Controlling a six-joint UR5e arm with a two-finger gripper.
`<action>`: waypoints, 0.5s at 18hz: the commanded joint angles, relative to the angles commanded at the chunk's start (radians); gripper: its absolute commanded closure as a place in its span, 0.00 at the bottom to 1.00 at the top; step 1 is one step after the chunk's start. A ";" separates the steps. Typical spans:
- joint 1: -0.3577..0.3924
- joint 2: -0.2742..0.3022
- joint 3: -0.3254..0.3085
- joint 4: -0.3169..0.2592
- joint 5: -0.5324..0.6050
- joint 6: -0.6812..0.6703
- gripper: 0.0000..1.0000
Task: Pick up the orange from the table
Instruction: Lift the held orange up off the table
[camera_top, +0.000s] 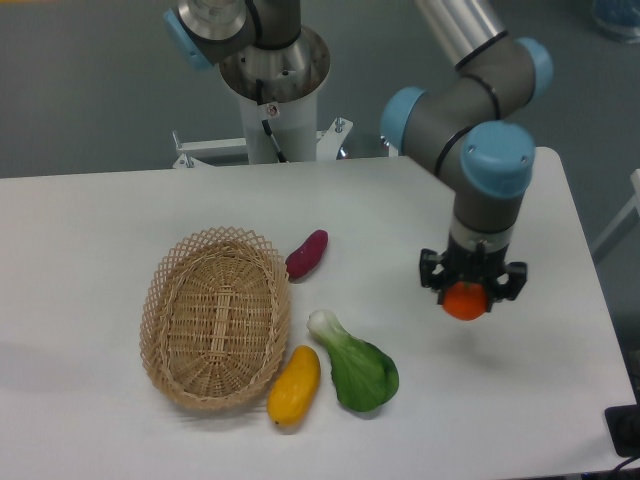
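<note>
Orange round fruit (465, 301) sits clamped in the black two-finger gripper (470, 292), lifted above the white table (540, 400). Grey-and-blue arm (480, 130) bends at the elbow, wrist pointing straight down, right side.

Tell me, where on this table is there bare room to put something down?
The table is bare along its whole left side, left of the basket, and across the back strip behind the purple vegetable. The front right corner, below the hand holding the orange, is free too. It is crowded around the bok choy and yellow fruit.
</note>
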 joint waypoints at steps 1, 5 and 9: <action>0.003 0.002 0.006 0.000 0.000 0.003 0.59; 0.008 -0.009 0.035 -0.002 0.009 0.005 0.56; 0.009 -0.018 0.066 -0.038 0.012 0.113 0.56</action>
